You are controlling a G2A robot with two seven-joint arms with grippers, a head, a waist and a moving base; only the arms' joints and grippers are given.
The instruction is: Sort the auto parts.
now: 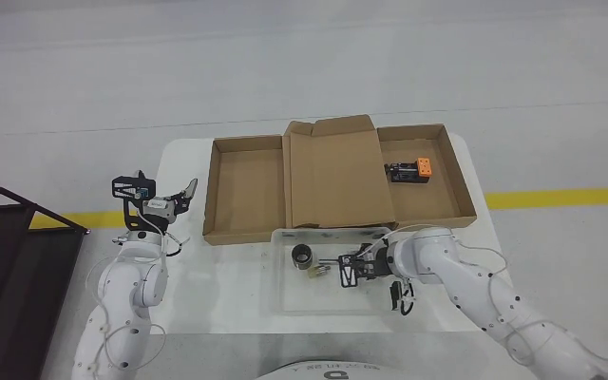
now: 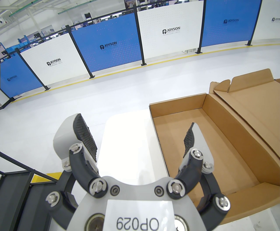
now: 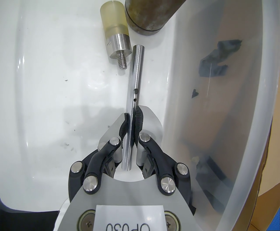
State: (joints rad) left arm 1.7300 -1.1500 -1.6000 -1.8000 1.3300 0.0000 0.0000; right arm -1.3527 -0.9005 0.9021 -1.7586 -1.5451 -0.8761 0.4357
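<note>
Steel rod [image 3: 136,72] low inside the clear bin [image 3: 240,131], pinched toward one end by the right gripper [image 3: 132,113], closed tight on it. Risks swivelling or slipping on lift: off-centre hold, smooth metal. Far tip just beside a threaded stud [image 3: 115,37] and dark cylinder [image 3: 148,15], possibly touching; could knock them. Bin wall in the way toward the cardboard box [image 1: 245,195]. Left gripper [image 2: 136,125] wide open, empty.

Shiny steel rod [image 3: 134,87] with two small holes, pinched in the right gripper [image 3: 132,119], low center of the top view. Just past its tip sit a yellow-capped threaded stud [image 3: 116,41] and a dark cylinder [image 3: 148,15]. Orange-black part [image 1: 410,171] sits upper right.
</note>
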